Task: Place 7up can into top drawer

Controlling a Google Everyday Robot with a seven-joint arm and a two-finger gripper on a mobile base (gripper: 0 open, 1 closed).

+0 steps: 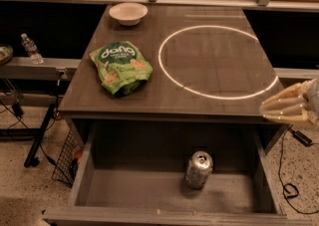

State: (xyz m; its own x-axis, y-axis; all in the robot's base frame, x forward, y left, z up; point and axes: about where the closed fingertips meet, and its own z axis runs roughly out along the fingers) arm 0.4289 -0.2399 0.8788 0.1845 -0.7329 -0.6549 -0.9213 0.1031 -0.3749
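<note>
Drawer [134,192]: pulled out under the table, open at the top, grey floor showing.
Can [199,169]: stands upright on the drawer floor, right of the middle, tab end up, clear of the walls.
Gripper [263,111]: at the right edge, just outside the table's front right corner, above the drawer's right wall and well apart from the can.
Fingers [284,103]: pale, pointing left, drawn close together with only a thin gap, gripping nothing.
Table [99,101]: dark flat top, directly over the back of the drawer.
Bag [121,65]: green "dang" snack bag lying flat on the left half of the table.
Ring [219,96]: bright circle of light on the right half of the top, beside the bag.
Bowl [128,13]: white, at the far left corner.
Bottle [31,49]: small and clear, upright on a ledge off to the left.
</note>
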